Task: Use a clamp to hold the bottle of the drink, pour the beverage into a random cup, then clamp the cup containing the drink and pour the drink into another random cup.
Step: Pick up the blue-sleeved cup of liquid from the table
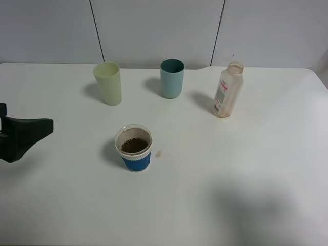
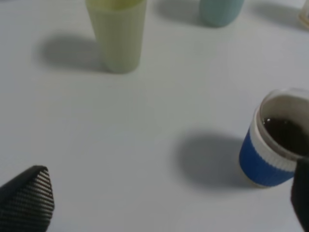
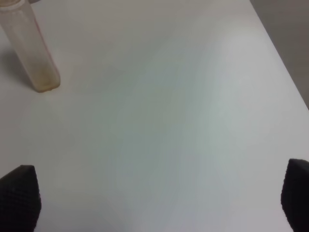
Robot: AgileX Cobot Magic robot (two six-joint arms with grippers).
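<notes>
The white worktop (image 1: 246, 169) carried three cups and one bottle. At its left edge the left claw (image 2: 164, 198) hung well above the surface, wide open and empty, pointing toward the blue-banded cup (image 1: 135, 148). Farther back stood the yellow-green tumbler (image 1: 108, 83). The blue-banded cup held the brown beverage (image 1: 135, 146). Then came the teal cup (image 1: 172, 78) and the upright bottle (image 1: 227, 90). The right claw (image 3: 157, 198) was wide open too, holding nothing.

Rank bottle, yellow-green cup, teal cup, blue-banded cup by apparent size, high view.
1. bottle
2. yellow-green cup
3. teal cup, slightly smaller
Unranked: blue-banded cup, widest-looking but nearer the camera.
</notes>
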